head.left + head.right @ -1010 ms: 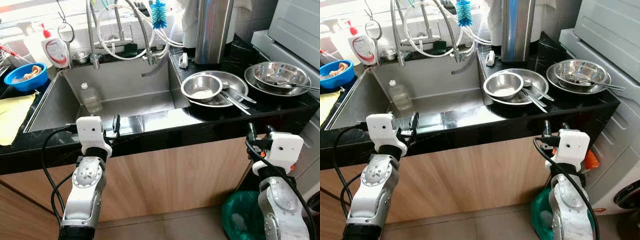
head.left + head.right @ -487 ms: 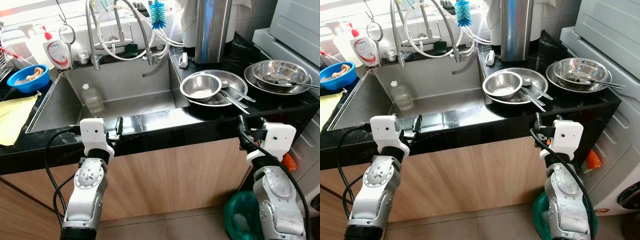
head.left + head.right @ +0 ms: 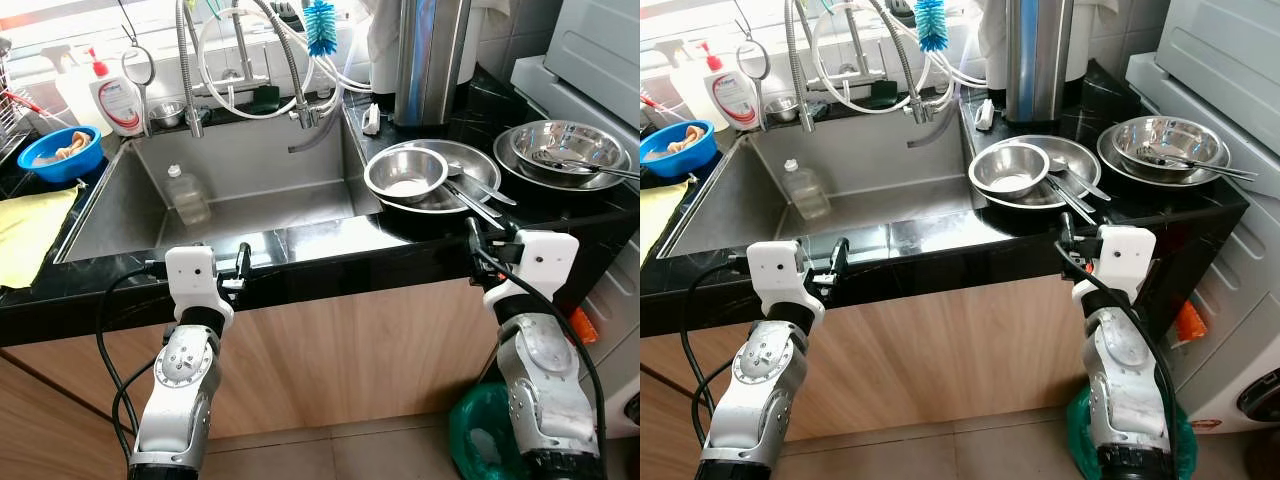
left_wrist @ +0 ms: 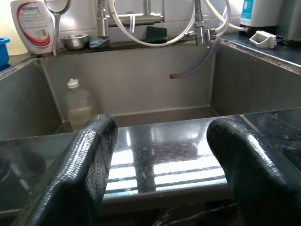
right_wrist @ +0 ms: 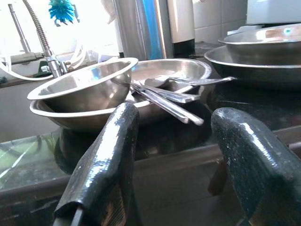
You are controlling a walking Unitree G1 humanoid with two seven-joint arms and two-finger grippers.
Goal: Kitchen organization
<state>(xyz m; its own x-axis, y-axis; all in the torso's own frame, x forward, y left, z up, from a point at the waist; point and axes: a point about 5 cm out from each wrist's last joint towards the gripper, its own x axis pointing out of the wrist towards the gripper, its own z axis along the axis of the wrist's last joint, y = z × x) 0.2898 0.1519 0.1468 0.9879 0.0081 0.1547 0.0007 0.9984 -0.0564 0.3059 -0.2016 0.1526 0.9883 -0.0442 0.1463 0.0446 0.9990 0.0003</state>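
Open sink basin (image 3: 260,170), one bottle (image 3: 186,194); stacked steel bowls (image 3: 405,175) crowding right counter (image 3: 560,205)

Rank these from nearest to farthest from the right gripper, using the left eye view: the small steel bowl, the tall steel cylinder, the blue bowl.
From the right gripper:
1. Small steel bowl, on the counter just behind it.
2. Tall steel cylinder, at the counter's back.
3. Blue bowl, far left, across the sink.

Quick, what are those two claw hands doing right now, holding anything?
Left gripper: open, holding nothing.
Right gripper: open, holding nothing.
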